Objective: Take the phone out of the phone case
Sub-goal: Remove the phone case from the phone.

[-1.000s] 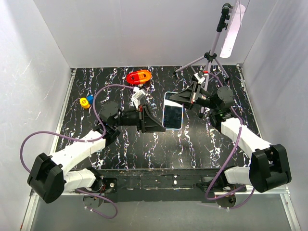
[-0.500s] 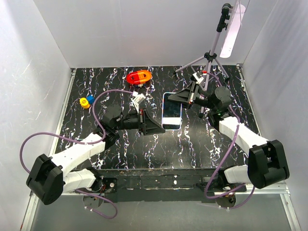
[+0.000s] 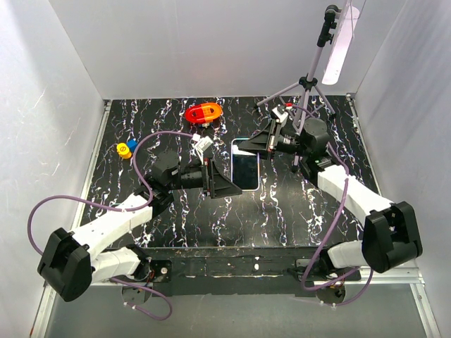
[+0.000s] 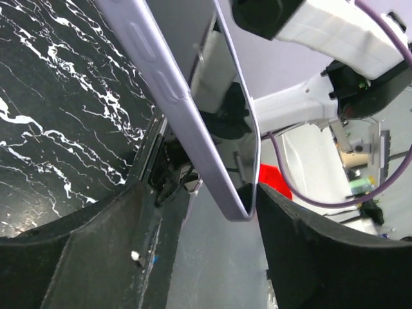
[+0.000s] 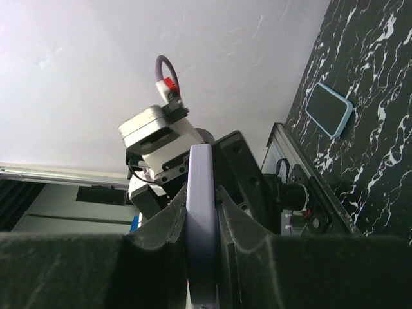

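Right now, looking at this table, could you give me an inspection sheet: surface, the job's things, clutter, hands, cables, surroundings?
Surface: black marble-patterned table; no spills seen.
Job's things: phone inside its lavender phone case, held up off the table, screen upward.
Clutter: red-orange object near the far edge; small yellow and blue pieces at far left.
Hands: right hand clamped on the case's far end; left hand open, fingers either side of the case.
Cables: purple cables loop along both arms, clear of the phone.
Surroundings: white walls; tripod with a lamp at far right.
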